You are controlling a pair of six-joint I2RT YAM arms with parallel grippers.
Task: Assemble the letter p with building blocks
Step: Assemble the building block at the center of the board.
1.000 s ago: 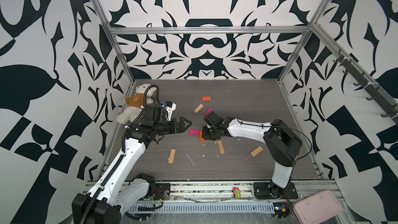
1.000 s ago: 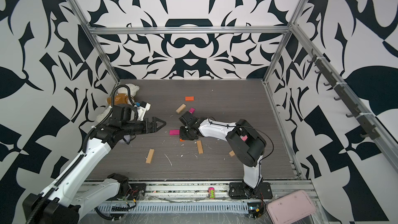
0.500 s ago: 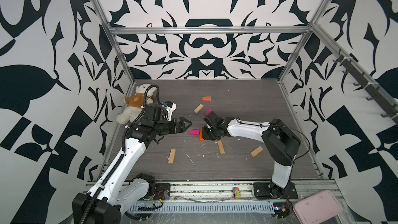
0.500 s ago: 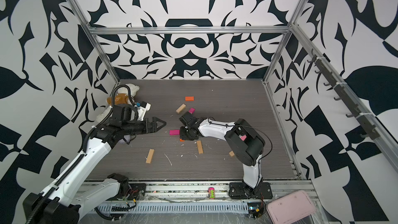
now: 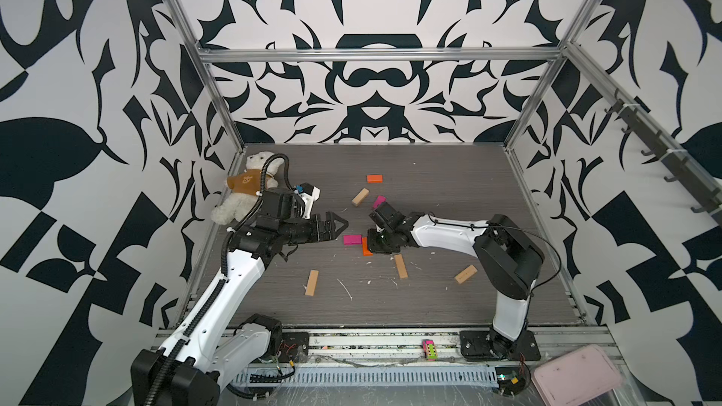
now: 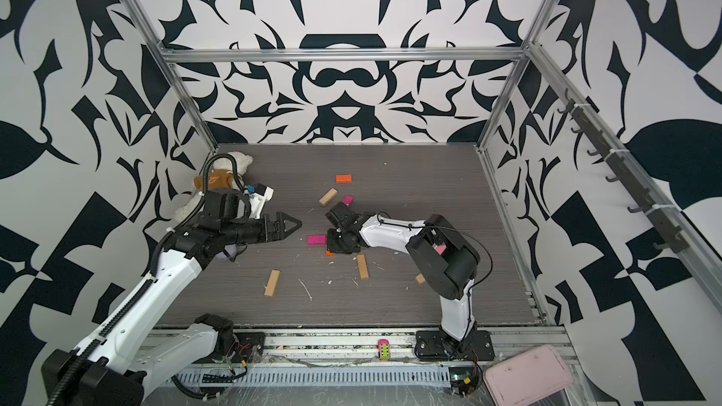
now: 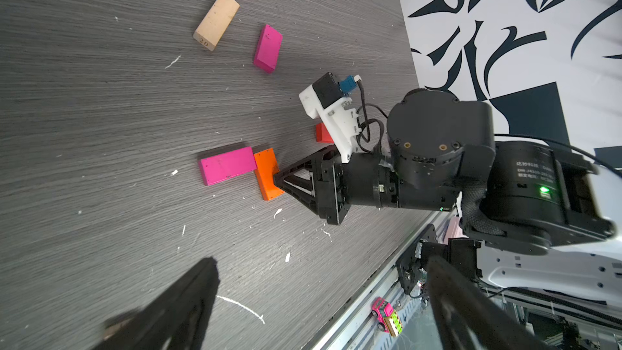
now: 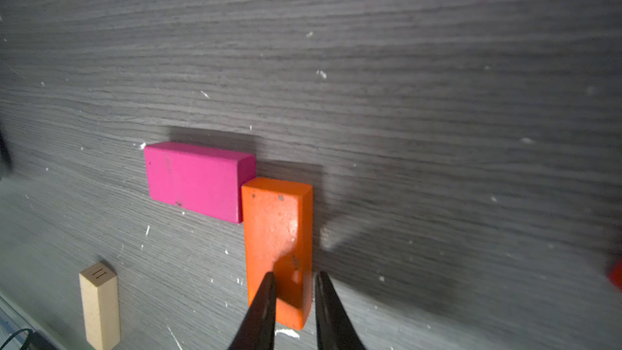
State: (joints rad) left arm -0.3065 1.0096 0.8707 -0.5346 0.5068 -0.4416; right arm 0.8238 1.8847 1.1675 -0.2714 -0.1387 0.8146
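Observation:
A magenta block [image 5: 351, 239] lies flat mid-table, and an orange block [image 8: 277, 230] butts against its end at a right angle, making an L. My right gripper [image 8: 294, 276] hangs low over the orange block's near end, jaws only a narrow gap apart and holding nothing. In both top views it [image 5: 371, 242] [image 6: 336, 242] covers most of that block. My left gripper [image 5: 340, 224] hovers wide open and empty just left of the magenta block. Loose blocks lie around: orange [image 5: 374, 178], tan [image 5: 360, 196], magenta [image 5: 379, 201], tan [image 5: 401, 266], tan [image 5: 465, 273], tan [image 5: 311, 283]. A red block [image 7: 323, 133] is half hidden.
A white teddy bear [image 5: 246, 189] sits in the back left corner behind my left arm. A small pink-and-green toy car [image 5: 429, 349] rests on the front rail. A pale pink tray [image 5: 574, 374] lies outside at the front right. Patterned walls enclose the table.
My right arm has edged slightly left with its gripper over the orange block. The left arm and the blocks have not visibly moved.

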